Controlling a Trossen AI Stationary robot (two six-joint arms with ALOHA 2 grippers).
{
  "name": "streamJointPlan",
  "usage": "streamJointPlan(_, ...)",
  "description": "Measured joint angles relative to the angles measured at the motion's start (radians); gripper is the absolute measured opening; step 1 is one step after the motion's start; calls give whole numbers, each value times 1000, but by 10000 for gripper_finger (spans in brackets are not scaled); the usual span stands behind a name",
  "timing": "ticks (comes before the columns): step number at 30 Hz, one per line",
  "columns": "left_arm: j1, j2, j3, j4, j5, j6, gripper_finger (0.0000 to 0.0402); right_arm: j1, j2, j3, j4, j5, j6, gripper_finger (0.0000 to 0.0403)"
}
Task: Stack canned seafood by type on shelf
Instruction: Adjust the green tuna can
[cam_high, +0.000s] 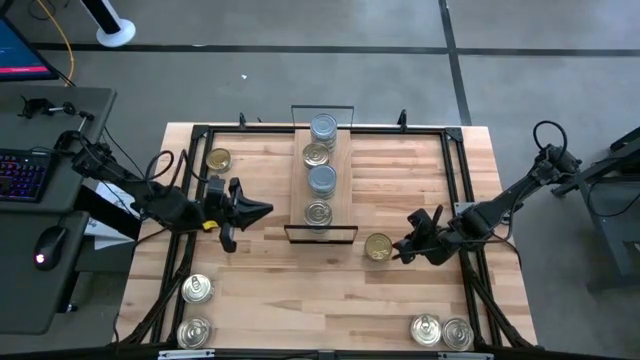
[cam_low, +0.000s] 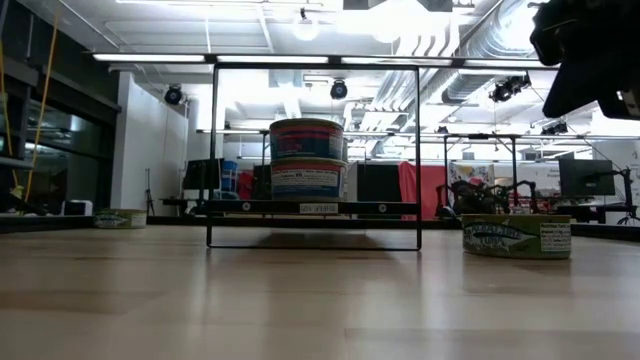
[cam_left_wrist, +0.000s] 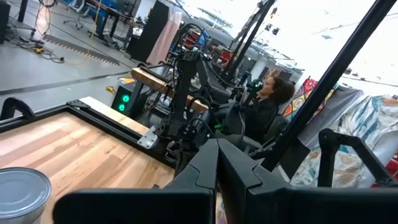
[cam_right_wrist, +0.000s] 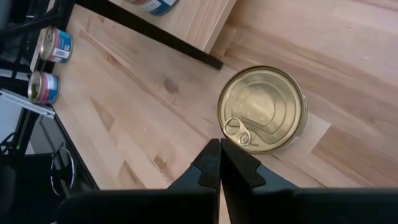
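Gold-topped flat round tin with its pull-tab lid up sits on the pale butcher-block table, just beside the near end of the narrow light-wood shelf with black wire end frames. The right end effector hovers right next to this tin with its dark fingers pressed together, holding nothing. The left end effector waits over the table to the left of the shelf, fingers likewise together and empty.

On the shelf stand four lots of tins in a row: silver-blue tops alternate with silver pull-tab tops. More tins lie loose near the table's corners.

The step in hand looks like picking up the gold tin next to the shelf. To do it well, the right fingers need to part wider than the tin, centre over the lid, and come down so they grip the low side wall squarely. A shallow or off-centre grip on so flat a tin could make it tip or slide. Once lifted, it should go onto the shelf, lowered level and clear of the wire frame at the near end.
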Motion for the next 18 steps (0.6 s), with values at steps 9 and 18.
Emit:
streamJointPlan(9,0,0,0,-15,0,0,0,-4,0,0,0,0,-11,0)
streamJointPlan(18,0,0,0,-28,-1,-1,0,-4,0,0,0,0,-11,0)
